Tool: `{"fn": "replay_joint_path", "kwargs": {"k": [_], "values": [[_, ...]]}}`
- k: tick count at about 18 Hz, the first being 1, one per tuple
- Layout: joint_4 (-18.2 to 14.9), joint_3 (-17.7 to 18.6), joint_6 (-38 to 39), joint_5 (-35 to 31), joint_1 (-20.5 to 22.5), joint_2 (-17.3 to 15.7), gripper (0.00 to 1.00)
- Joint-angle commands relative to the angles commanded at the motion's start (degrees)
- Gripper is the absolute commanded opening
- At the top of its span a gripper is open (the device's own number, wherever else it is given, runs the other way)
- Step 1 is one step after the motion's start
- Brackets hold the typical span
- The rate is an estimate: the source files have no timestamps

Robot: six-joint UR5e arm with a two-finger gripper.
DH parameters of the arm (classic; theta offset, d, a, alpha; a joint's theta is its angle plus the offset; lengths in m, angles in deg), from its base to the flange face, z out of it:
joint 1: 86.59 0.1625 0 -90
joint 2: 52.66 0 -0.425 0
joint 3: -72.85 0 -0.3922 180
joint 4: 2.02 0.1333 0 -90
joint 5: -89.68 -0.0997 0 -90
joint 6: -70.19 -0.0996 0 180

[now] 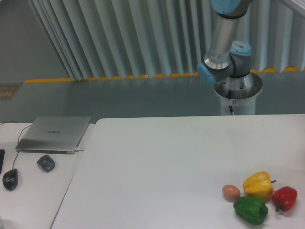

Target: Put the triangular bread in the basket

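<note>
You will find no triangular bread anywhere in this view, and no basket either; both lie outside what the camera takes in, so where the bread sits cannot be stated. The fingers are likewise out of view, and whether they stand apart, together or clamped on something cannot be told. Hence the relation your next move depends on, which way the bread lies from the fingers and how its long axis runs, is not open to inspection here. Of the arm (224, 47) you see only its base and lower joints behind the counter's (157, 162) far edge. Near the counter's front right corner cluster a brown egg (231, 192), yellow pepper (258, 184), green pepper (250, 210) and red pepper (284, 198), none of them your target.
</note>
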Motion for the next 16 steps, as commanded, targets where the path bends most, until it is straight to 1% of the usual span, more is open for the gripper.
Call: {"fn": "replay_joint_path", "kwargs": {"k": [1, 3, 4, 5, 6, 12, 16], "values": [[1.0, 0.3, -1.4, 0.1, 1.1, 0.2, 0.42], [1.3, 0.3, -1.3, 0.1, 1.5, 0.4, 0.54], [1.9, 0.5, -0.8, 0.1, 1.3, 0.5, 0.73], [3.2, 0.5, -1.1, 0.1, 1.4, 0.9, 0.9], [3.9, 0.5, -0.8, 0.0, 1.4, 0.9, 1.0], [4.0, 0.0, -1.3, 0.4, 1.5, 0.8, 1.0], [3.7, -0.1, 0.4, 5.0, 1.1, 0.3, 1.0]]}}
